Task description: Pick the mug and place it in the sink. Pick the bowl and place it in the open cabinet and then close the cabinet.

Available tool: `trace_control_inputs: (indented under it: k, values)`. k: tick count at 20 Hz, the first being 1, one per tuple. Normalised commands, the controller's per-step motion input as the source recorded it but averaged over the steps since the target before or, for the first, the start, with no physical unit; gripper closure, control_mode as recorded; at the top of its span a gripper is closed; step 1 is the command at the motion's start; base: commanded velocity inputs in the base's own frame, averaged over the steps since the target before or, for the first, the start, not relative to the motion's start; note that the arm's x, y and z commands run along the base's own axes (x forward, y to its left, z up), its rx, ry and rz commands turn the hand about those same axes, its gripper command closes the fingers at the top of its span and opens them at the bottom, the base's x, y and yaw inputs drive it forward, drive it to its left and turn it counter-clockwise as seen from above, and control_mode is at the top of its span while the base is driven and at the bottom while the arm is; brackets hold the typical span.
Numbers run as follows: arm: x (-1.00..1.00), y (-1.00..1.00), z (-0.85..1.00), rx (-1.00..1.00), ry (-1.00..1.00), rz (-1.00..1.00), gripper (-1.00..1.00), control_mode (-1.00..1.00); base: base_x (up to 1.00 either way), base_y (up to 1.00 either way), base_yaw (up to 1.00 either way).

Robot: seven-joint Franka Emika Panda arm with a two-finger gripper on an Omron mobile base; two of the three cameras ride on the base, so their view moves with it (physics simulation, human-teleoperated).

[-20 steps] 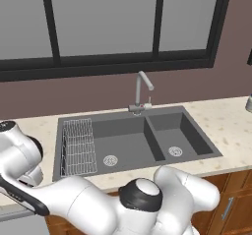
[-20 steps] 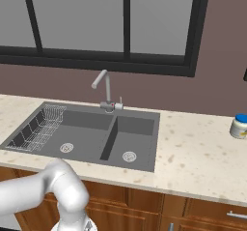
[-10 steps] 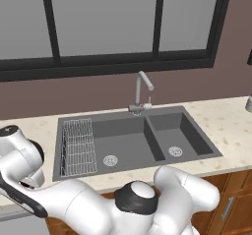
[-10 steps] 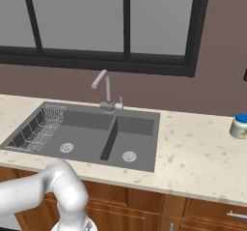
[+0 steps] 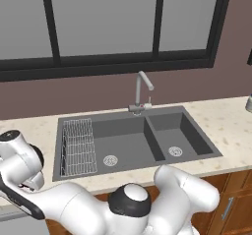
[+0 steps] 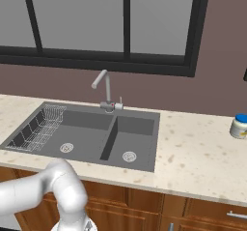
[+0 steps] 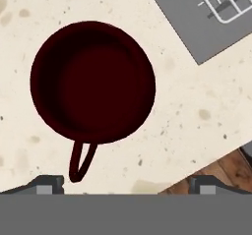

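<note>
Seen from the hand camera, the jaws (image 7: pixel 126 185) stand wide apart, holding nothing, just short of the dark maroon mug (image 7: pixel 92 83). The mug sits upright on the speckled cream counter (image 7: pixel 197 101), its loop handle pointing toward the jaws. Just beyond it lies a corner of the dark grey sink (image 5: pixel 135 140) with its wire rack (image 5: pixel 78 146). Farther back, the silver faucet (image 5: pixel 141 94) rises below a dark-framed window (image 5: pixel 123 27).

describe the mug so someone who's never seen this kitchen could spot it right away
Start at the dark grey sink with its wire rack. On the speckled beige counter just off the sink's corner sits the mug. It is dark maroon, round and empty, with a thin loop handle.
</note>
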Motion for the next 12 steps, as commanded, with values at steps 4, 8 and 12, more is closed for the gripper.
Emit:
trace_control_inputs:
  k: [4,8,12]
  values:
    - [0.11,0.13,-0.15,0.00,0.00,0.00,-1.00,-1.00,0.00,0.00,0.00]
    - [0.12,0.05,-0.16,0.00,0.00,0.00,-1.00,-1.00,0.00,0.00,0.00]
    - [0.19,0.00,-0.12,0.00,0.00,0.00,-1.00,-1.00,0.00,0.00,0.00]
